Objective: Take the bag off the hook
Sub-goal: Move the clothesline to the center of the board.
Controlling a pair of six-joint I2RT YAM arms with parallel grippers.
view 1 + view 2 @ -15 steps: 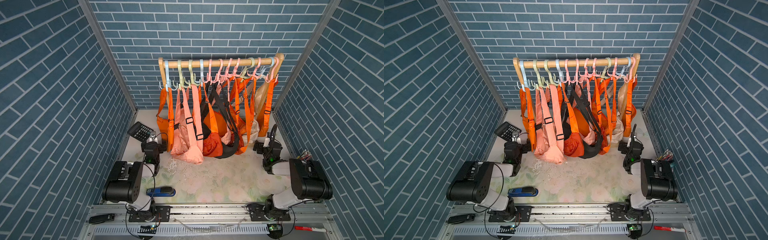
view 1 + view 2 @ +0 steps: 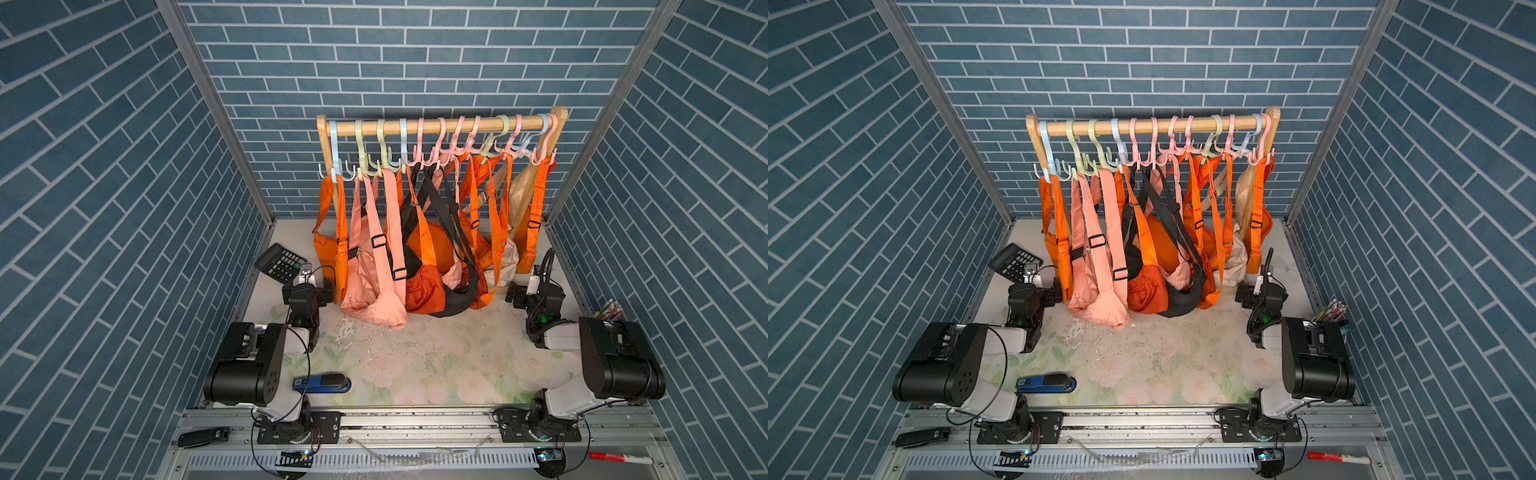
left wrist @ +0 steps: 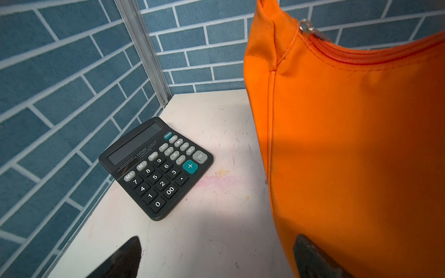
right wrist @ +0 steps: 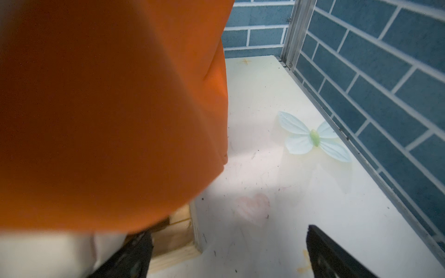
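The left gripper (image 3: pixel 216 260) stood with its jaws spread wide and empty. One black finger (image 3: pixel 310 255) lay against, or just in front of, the lower body of a bright orange nylon shoulder bag (image 3: pixel 349 144); actual contact could not be told. The right gripper (image 4: pixel 227 240) was spread just as wide and gripped nothing, with a second orange nylon bag (image 4: pixel 108 108) hanging close over one finger.

In a top view the first bag hung at the left end of the round wooden rail (image 2: pixel 436 124), its strap looped on a pale blue plastic hook (image 2: pixel 333 145). The second bag hung at the rail's right end. Each hung straight down, its long axis vertical, with the top of its strap well above both grippers.

Which bag was meant could not be told, and each arm was nearer its own end. The coming move likely turned on height: the jaws sat low beside the bag bodies, while the strap would have to lift clear of the hook far above.

A black desk calculator (image 3: pixel 154 168) lay on the white table (image 3: pixel 216 115) beyond the left jaws, apart from the bag.
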